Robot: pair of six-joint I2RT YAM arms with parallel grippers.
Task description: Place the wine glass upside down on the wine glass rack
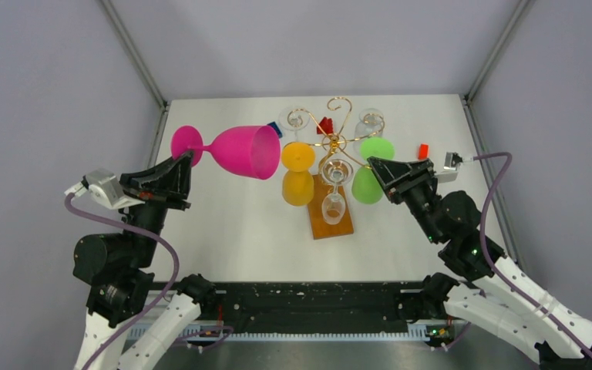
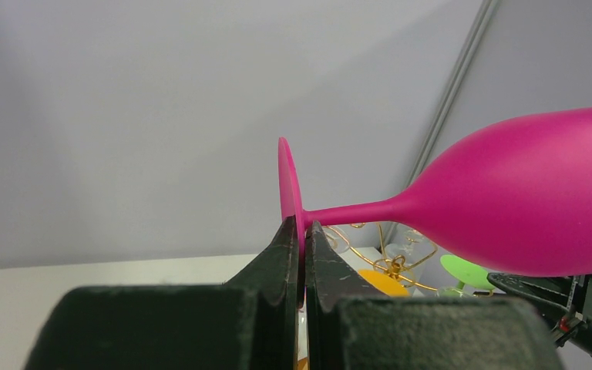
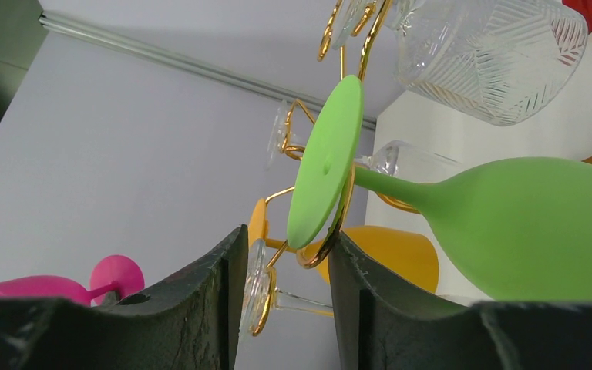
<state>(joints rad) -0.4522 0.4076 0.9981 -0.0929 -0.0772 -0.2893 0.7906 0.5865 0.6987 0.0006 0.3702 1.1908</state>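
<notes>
pink wine glass [image 1: 235, 150]: up in the air, left of the wine glass rack [image 1: 338, 131], well off the table and not touching the wire. it lies on its side. the long axis runs left to right, foot at the left and open mouth aimed right toward the rack.

left gripper [image 1: 185, 159] is clenched on the rim of the foot disc. in the left wrist view the stem and bowl run away to the right of the fingers [image 2: 281, 254]. the left arm is nearer, and the only one on it.

judgement: the mouth must turn down and the foot slide into a scroll arm. cannot tell which arm is free.

right gripper [image 1: 376, 166]: jaws apart, either side of the foot of a green glass [image 1: 366, 186] hooked in the gold wire, not squeezing it. orange glass [image 1: 298, 173] hangs between pink glass and stem.
</notes>
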